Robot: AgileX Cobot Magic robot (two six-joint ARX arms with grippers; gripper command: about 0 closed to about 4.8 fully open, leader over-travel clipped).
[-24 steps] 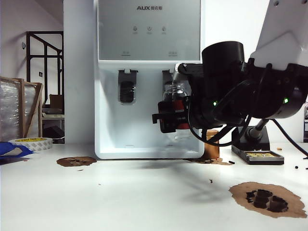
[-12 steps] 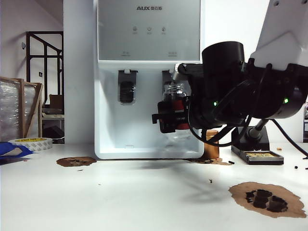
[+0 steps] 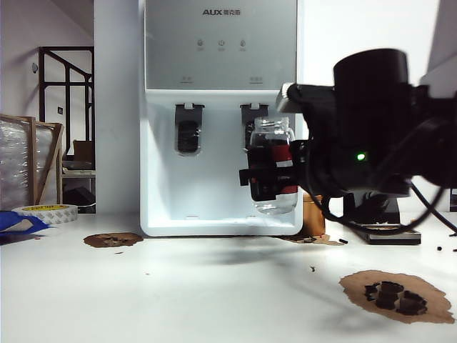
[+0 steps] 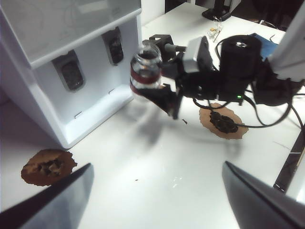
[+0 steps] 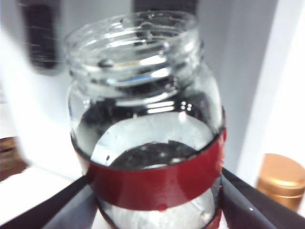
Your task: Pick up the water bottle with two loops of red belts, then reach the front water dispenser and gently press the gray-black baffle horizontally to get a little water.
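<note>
Exterior view: even, bright indoor light from overhead. The white tabletop is near overexposure, with a soft shadow at the foot of the water dispenser. The right arm's dark housing at 3 o'clock is underexposed, its detail lost; focus is otherwise sharp.

Left wrist view: strong glare bleaches the table toward 6 o'clock. The water bottle throws a diffuse shadow toward 6 o'clock. The left gripper's fingers are blurred dark wedges at 7 and 4 o'clock.

Right wrist view: soft throughout, with smearing on the background. Specular highlights ring the bottle's rim. The copper-coloured cap at 4 o'clock is out of focus.
</note>
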